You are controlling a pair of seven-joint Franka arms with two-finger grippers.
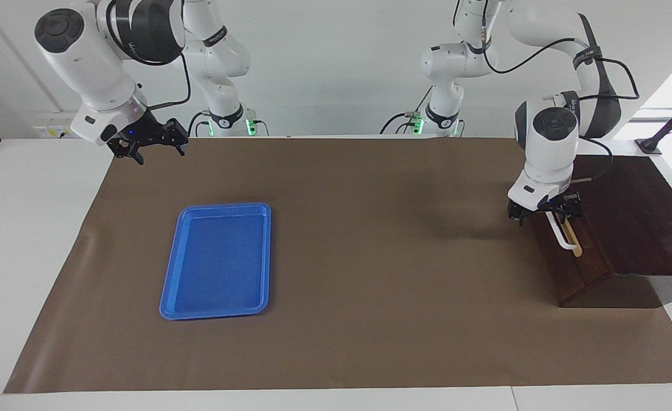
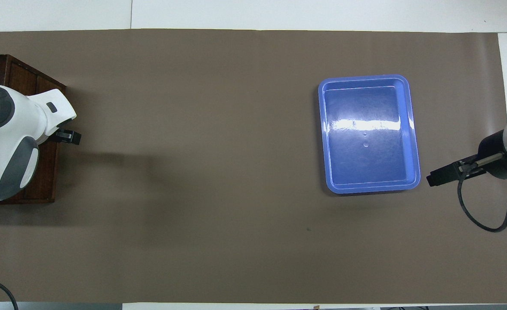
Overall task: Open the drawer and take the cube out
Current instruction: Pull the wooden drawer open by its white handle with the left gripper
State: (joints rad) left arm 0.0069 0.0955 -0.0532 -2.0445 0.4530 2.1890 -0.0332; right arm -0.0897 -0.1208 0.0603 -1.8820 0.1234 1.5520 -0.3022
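Reaching with our left gripper point(image 1: 544, 214), fingers spread around the top of the white handle point(image 1: 564, 235), we should close squarely, then pull the shut drawer point(image 1: 570, 260) toward nine o'clock. Our right gripper point(image 1: 152, 147) is moving, open. No cube shows; presumably inside.

Facing camera high across table point(image 1: 336, 365), looking at robots; overhead steeply down; both share brown mat, tray point(image 2: 412, 129).
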